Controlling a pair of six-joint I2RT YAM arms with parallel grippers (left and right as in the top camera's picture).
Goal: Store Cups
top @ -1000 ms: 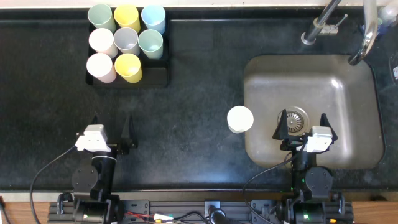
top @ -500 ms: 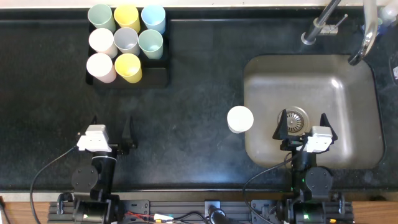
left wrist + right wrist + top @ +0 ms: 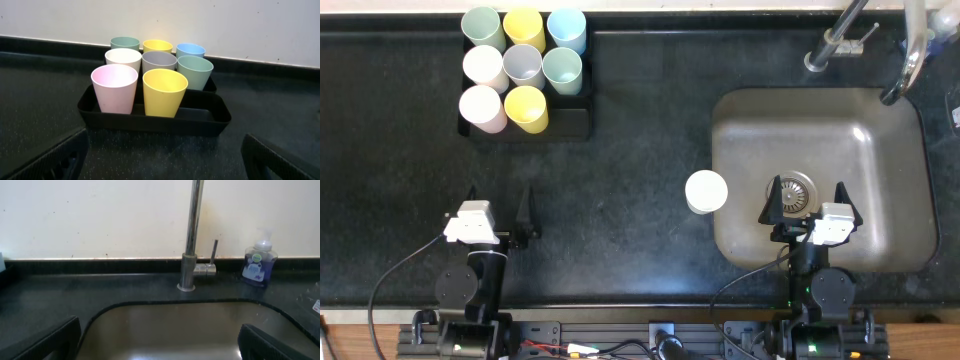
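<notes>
The loose white cup (image 3: 706,191) stands on the dark counter, just beside the sink (image 3: 880,150) and well apart from the black tray (image 3: 572,124) that holds eight cups. It looks like plastic, so it is likely light, stiff and a bit slippery. Squeezing its side gently should work. The left gripper (image 3: 500,195) and the right gripper (image 3: 808,190) both have their fingers spread wide, holding nothing. Nothing seems to have moved since a second ago.
</notes>
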